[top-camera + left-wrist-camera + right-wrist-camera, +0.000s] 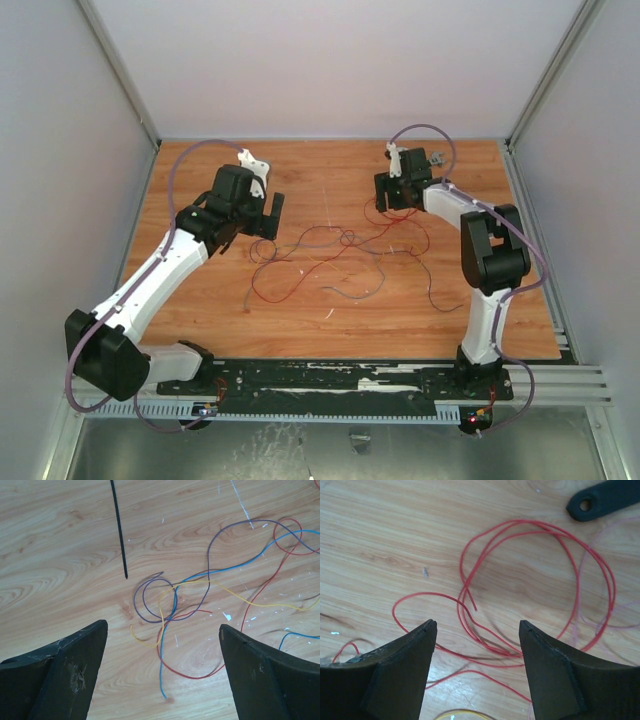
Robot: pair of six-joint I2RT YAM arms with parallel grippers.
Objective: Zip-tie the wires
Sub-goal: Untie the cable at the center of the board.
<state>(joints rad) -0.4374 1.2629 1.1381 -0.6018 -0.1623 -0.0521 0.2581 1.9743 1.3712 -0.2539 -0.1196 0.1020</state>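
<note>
On the wood table, the wires sprawl loose right below the left gripper, jaws wide apart. The zip tie lies just beside the tangle. The right gripper hangs spread over red loops, holding nothing.

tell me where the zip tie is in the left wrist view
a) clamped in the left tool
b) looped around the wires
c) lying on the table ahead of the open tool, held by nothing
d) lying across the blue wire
c: the zip tie lies straight on the bare table ahead of the left tool, which is open with nothing gripped; its tip stops just short of the wires.
</note>
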